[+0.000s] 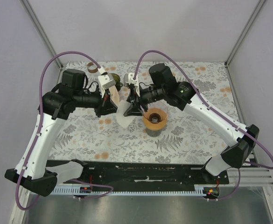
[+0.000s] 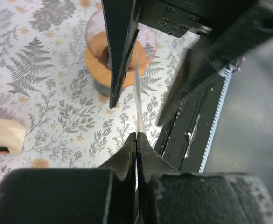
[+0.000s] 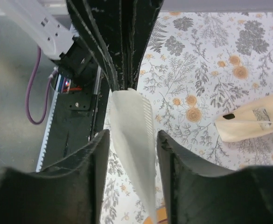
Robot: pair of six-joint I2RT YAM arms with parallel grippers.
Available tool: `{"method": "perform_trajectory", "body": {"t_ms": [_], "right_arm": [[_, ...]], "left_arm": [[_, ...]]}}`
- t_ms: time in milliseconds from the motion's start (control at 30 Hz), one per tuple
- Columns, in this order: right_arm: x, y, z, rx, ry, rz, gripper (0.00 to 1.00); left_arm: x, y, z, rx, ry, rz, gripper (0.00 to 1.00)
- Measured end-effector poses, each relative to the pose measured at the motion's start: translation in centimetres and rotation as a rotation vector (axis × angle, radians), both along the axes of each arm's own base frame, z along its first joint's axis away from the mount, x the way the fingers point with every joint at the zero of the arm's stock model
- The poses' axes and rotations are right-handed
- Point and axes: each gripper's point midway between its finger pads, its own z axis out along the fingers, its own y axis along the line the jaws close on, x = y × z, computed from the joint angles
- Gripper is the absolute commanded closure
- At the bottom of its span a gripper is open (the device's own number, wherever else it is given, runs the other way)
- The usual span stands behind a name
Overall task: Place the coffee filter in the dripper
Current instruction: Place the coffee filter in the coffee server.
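The white paper coffee filter (image 1: 123,115) hangs in the air just left of the dripper (image 1: 155,119), an orange cone on a glass base. My left gripper (image 1: 115,108) is shut on the filter's upper edge; in the left wrist view the pads (image 2: 129,149) pinch the filter (image 2: 139,105) edge-on, with the dripper (image 2: 103,63) beyond. My right gripper (image 1: 135,106) is open, its fingers astride the filter (image 3: 131,126) without closing on it. In the right wrist view my right gripper (image 3: 132,140) faces the left gripper (image 3: 122,51).
A beige filter holder (image 1: 113,93) lies behind the grippers, also in the right wrist view (image 3: 253,122) and left wrist view (image 2: 3,134). A small brown cup (image 1: 93,67) stands at the back left. The black base rail (image 1: 145,171) runs along the near edge.
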Motion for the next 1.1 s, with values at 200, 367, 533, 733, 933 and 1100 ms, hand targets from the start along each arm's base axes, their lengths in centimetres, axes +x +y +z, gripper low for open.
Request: {"method": "perform_trajectory", "body": {"t_ms": [200,367,533,733,933,1100], "right_arm": [[3.7,-0.3,0.8,-0.025,-0.048,-0.212,0.16],[7.7,-1.0,1.5,-0.019,-0.066,-0.474,0.19],[8.1,-1.0,1.9,0.059,-0.044,-0.619,0.28],[6.0,2.8,2.5,0.138,0.010,-0.590,0.41],[7.3,4.1,0.9,0.129,0.057,-0.629,0.62],[8.0,3.7,0.8,0.127,0.053,-0.681,0.57]], "left_arm": [[3.4,1.0,0.2,0.023,0.013,0.236,0.98],[6.3,2.4,0.3,0.030,0.030,0.454,0.98],[7.9,2.5,0.4,-0.013,0.088,0.564,0.98],[8.5,2.0,0.6,-0.056,0.138,0.603,0.98],[8.5,1.9,0.7,-0.067,0.151,0.611,0.98],[9.1,2.2,0.5,-0.063,0.135,0.635,0.98]]}}
